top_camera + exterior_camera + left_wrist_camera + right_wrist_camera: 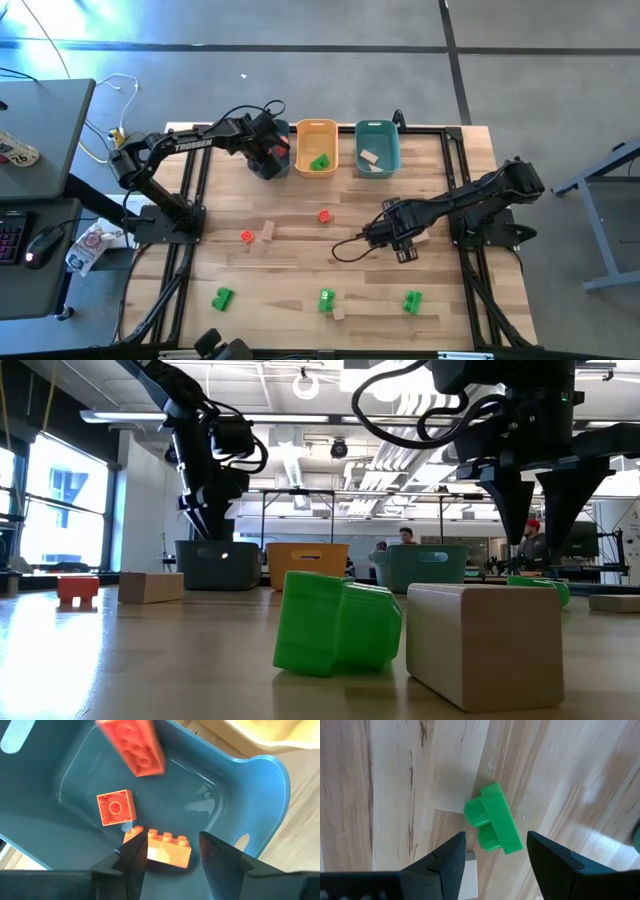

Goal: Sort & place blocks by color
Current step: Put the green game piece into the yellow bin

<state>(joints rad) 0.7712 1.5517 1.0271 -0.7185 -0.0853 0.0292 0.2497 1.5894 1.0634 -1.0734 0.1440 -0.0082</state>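
Observation:
My left gripper (170, 865) hangs open over the blue-grey bin (268, 160), fingers pointing down into it. Red-orange blocks (116, 808) (168, 850) lie on the bin floor; another red-orange block (134, 746) shows blurred, and I cannot tell whether it is in the air. My right gripper (495, 855) stands open above the table at the right, a green block (492, 822) lying flat on the wood just past its fingertips and a tan block (469, 870) beside one finger. In the low view the right gripper (545, 510) hangs clear above that green block (545, 590).
The orange-yellow bin (317, 130) holds a green block (320, 162); the teal bin (378, 130) holds a tan one (369, 158). Loose on the table: red blocks (324, 215) (247, 236), tan blocks (268, 230), green blocks (222, 297) (326, 299) (411, 300).

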